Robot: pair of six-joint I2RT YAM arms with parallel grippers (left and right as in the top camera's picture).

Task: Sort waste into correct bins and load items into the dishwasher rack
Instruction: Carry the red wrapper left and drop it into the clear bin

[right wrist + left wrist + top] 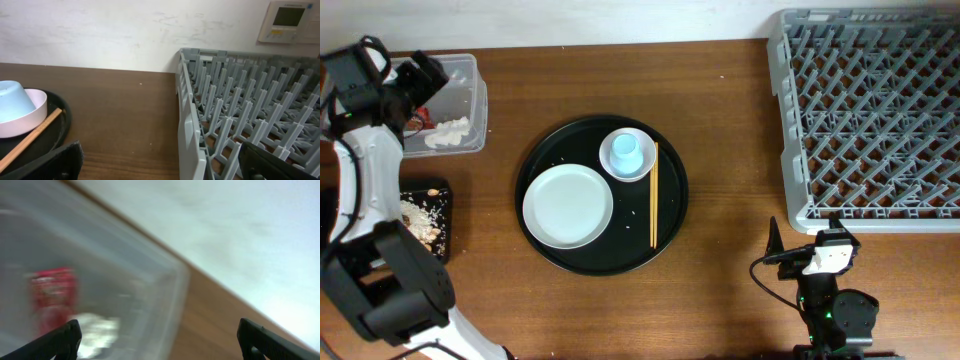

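Two pincers gape wide, empty: left pincer [159, 328] over clear tub [161, 287], right pincer [160, 151] near rack [240, 100].

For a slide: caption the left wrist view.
Open left gripper over clear rectangular plastic tub holding red wrapper and crumpled white tissue.

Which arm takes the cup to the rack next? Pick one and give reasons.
Right, probably. The right gripper sits open beside the rack, and its wrist view shows both rack and blue cup; the left gripper is over the clear tub, far from the rack.
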